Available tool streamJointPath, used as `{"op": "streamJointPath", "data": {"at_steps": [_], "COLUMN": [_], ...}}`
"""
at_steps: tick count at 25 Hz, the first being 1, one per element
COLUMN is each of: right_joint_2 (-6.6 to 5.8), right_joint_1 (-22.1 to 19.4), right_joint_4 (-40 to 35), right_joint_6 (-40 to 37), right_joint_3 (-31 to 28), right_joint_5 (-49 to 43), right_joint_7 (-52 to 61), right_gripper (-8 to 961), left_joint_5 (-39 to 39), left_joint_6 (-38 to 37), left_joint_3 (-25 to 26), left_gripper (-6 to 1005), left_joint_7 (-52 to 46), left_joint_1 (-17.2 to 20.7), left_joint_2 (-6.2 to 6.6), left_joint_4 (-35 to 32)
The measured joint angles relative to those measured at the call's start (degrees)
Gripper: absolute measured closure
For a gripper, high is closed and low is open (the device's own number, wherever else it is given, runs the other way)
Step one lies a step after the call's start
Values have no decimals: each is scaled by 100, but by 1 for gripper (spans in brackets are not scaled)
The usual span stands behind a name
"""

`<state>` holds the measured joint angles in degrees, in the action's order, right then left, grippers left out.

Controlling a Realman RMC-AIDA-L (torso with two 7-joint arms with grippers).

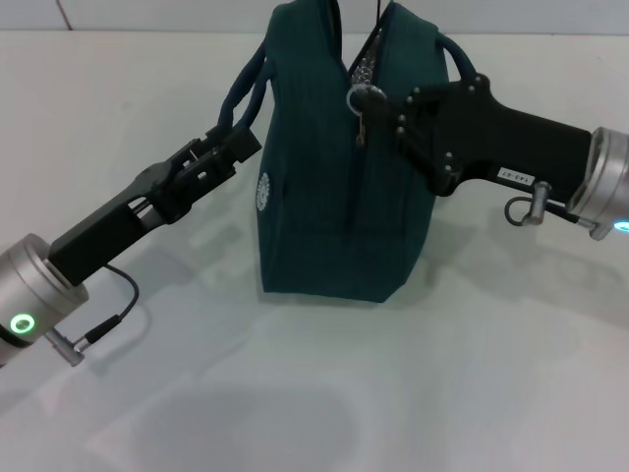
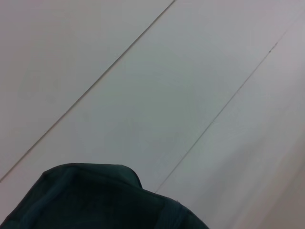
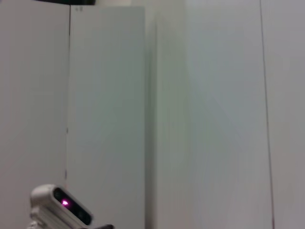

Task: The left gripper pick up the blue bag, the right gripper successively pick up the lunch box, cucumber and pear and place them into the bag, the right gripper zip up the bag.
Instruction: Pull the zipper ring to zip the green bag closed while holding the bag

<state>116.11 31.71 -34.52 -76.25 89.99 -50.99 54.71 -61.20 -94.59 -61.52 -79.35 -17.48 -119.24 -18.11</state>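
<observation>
Two pincers [image 1: 241,147] [image 1: 378,110] | left open at bag [image 1: 334,187] handle, right pinches zipper pull | white table [image 1: 442,393]

round white emblem on bag [image 1: 334,177], small label on right arm, neither legible

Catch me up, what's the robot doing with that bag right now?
The blue bag stands upright on the white table. The left gripper is open at one of its handles from the robot's left side. The right gripper is at the zipper pull near the top of the bag, so this looks like the zipping step. No lunch box, cucumber or pear shows on the table; the bag's inside is not visible.
</observation>
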Motion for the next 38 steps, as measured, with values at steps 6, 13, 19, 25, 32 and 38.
{"op": "streamJointPath", "data": {"at_steps": [6,13,19,25,32,38], "right_joint_2": [7,-7,1,6,7,7], "right_joint_1": [127,248,356,436,544,573], "right_joint_4": [110,304,428,386,355,374], "right_joint_6": [350,339,312,307,272,225], "right_joint_3": [0,-24,74,567,913,911], "right_joint_5": [193,615,674,779,1020,1024], "right_joint_7": [-3,-76,-79,-81,-90,-96], "right_gripper": [927,925,924,923,922,920], "left_joint_5": [-5,-20,-115,-218,-249,-317], "left_joint_6": [-8,-8,9,41,126,442], "left_joint_3": [-21,-42,-45,-52,-53,-63], "left_gripper": [125,127,129,131,132,138], "left_joint_7": [25,23,53,171,278,338], "left_joint_1": [18,25,-9,-84,-204,-329], "left_joint_2": [-6,-1,-11,-23,-35,-48], "left_joint_4": [0,3,2,2,32,53]}}
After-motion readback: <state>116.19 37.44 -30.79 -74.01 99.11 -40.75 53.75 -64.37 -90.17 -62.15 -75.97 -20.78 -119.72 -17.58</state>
